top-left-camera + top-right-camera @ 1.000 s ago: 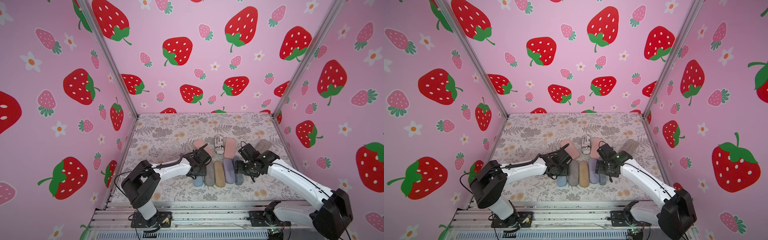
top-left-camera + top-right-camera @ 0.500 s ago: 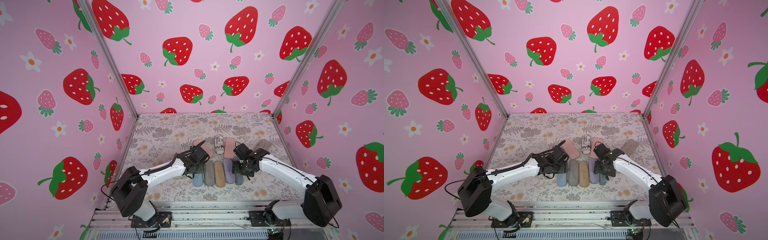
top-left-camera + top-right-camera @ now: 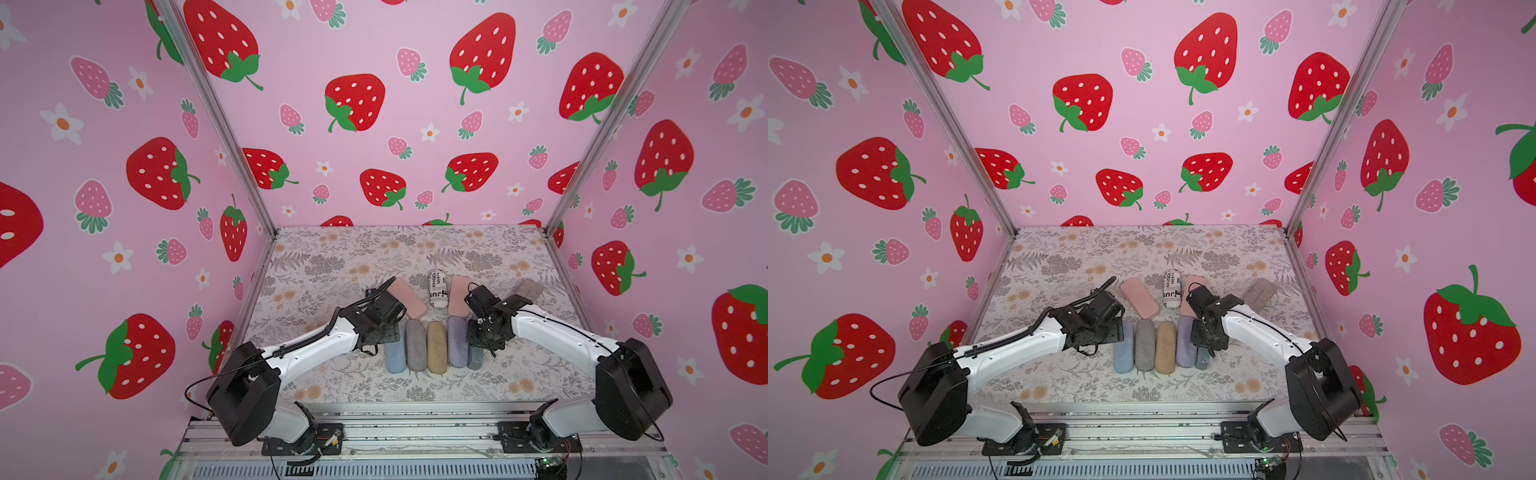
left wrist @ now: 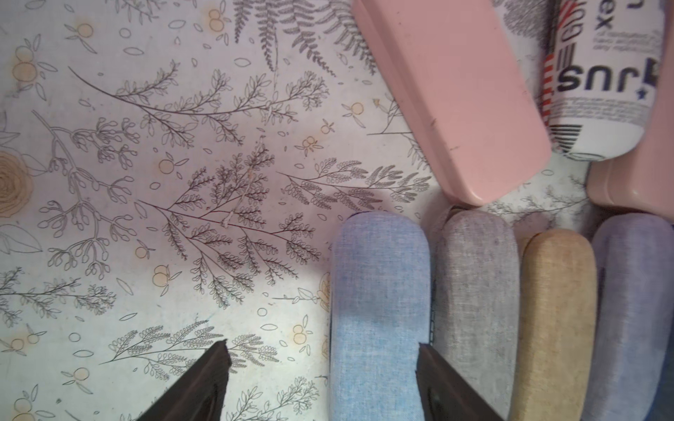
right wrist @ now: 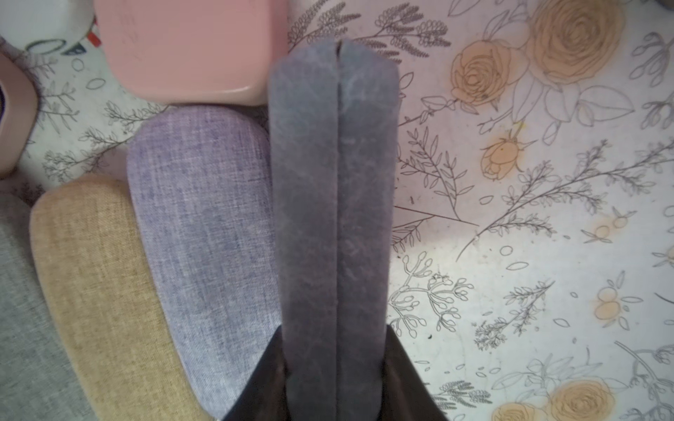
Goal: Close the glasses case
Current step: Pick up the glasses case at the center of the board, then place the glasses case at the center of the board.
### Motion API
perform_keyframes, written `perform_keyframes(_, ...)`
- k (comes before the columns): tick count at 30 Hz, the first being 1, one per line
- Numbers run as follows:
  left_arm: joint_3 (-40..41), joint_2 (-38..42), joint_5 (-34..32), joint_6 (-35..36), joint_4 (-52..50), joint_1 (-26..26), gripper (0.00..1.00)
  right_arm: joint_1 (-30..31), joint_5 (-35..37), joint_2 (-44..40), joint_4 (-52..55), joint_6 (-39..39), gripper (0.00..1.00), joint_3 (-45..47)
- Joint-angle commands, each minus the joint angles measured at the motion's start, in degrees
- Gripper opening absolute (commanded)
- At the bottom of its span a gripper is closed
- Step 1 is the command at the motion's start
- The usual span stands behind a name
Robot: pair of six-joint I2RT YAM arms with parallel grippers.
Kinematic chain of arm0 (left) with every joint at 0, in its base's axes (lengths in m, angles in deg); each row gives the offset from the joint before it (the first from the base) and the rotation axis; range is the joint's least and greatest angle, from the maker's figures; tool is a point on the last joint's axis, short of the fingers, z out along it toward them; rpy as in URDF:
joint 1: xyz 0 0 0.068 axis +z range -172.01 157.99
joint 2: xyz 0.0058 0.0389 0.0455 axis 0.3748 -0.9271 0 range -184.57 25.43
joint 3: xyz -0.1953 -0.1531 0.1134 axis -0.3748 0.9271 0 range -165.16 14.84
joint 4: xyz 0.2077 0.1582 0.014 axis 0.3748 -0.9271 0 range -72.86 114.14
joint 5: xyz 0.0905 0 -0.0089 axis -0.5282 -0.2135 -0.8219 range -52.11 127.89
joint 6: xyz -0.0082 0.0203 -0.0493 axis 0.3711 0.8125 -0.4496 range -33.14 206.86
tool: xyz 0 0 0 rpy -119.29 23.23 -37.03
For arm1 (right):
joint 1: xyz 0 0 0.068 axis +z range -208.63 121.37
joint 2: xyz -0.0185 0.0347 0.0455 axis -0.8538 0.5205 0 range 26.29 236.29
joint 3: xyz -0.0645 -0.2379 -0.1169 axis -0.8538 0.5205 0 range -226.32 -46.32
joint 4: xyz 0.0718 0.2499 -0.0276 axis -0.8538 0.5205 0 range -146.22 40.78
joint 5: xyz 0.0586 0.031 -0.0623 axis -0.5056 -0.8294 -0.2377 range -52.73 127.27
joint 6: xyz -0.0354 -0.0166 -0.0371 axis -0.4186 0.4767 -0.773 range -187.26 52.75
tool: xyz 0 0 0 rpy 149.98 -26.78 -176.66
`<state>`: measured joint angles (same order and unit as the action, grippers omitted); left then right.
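Open flowered cloth (image 3: pixel 332 257) runs from a cluster of cases back to the far wall, with bare strips on either side up to the metal corner posts (image 3: pixel 232 137). The near edge meets a metal rail (image 3: pixel 415 428) where both arms are mounted. Pink strawberry walls (image 3: pixel 374 62) close in three sides.

Five fabric cases lie side by side near the front: a blue case (image 4: pixel 379 291), grey case (image 4: pixel 474 284), tan case (image 4: pixel 558 310), purple case (image 5: pixel 204 218), and at the right end the dark grey case (image 5: pixel 333 182). It stands on its long edge against the purple one, its two halves meeting along a thin straight seam that faces up.

The right gripper (image 5: pixel 333 342) clamps it, one finger on each flat side. The left gripper (image 4: pixel 321 355) stands wide, one finger over bare cloth, the other at the gap between blue and grey.

Behind the row lie a pink case (image 4: pixel 456 91), a white printed case (image 3: pixel 438 289), a second pink case (image 5: pixel 182 47), and a grey block (image 3: pixel 528 289) further right
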<state>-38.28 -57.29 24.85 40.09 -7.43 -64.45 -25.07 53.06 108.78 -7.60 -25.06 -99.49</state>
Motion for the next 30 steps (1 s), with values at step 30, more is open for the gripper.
perform_keyframes(30, 16.26, 21.86, 7.79, 0.51, 4.98, 23.27, 0.80, 3.60, -37.44, 12.86, -31.43, -16.44, 0.15, -27.81)
